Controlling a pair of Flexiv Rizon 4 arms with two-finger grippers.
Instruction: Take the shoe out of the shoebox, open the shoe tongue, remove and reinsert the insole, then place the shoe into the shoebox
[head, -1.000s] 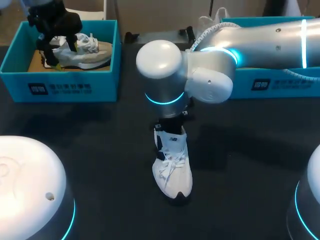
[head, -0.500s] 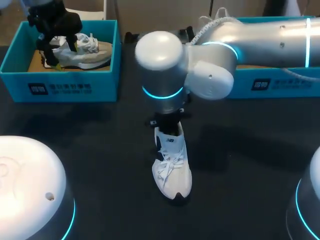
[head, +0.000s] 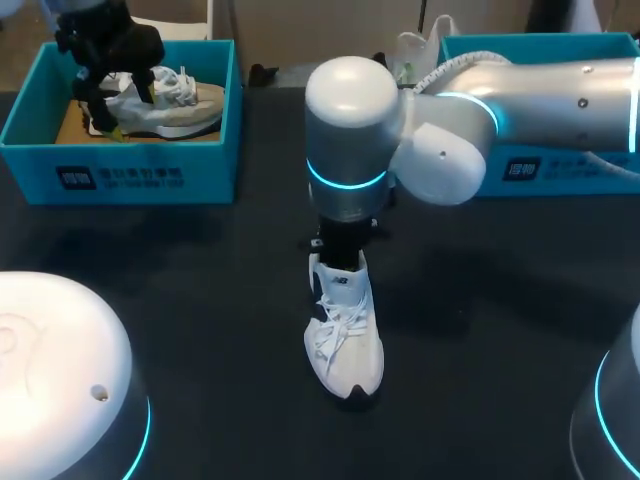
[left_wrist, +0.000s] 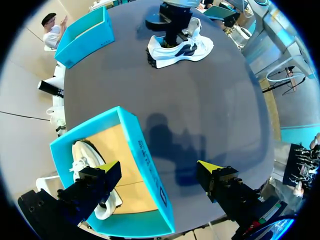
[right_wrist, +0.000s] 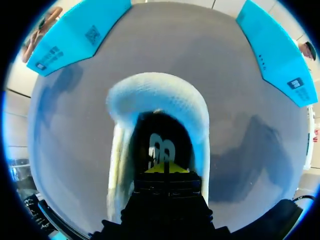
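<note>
A white lace-up shoe (head: 345, 340) stands on the black table, toe toward the front edge. My right gripper (head: 339, 256) comes straight down at its heel. In the right wrist view the gripper (right_wrist: 167, 168) is shut, its yellow tips together inside the shoe's dark opening by a logo, with the white collar (right_wrist: 155, 90) around them. Whether it pinches anything there is hidden. My left gripper (head: 118, 105) hangs open over the left teal shoebox (head: 120, 175), where a second pale shoe (head: 175, 105) lies. Its fingers (left_wrist: 112, 170) straddle the box wall (left_wrist: 150, 172).
A second teal shoebox (head: 560, 165) stands at the back right, partly behind my right arm. Open black tabletop lies between the boxes and around the white shoe (left_wrist: 180, 47).
My right arm's upper links have swung to the right and risen more upright. Its gripper stays at the shoe's heel. The shoe and my left arm have not moved.
</note>
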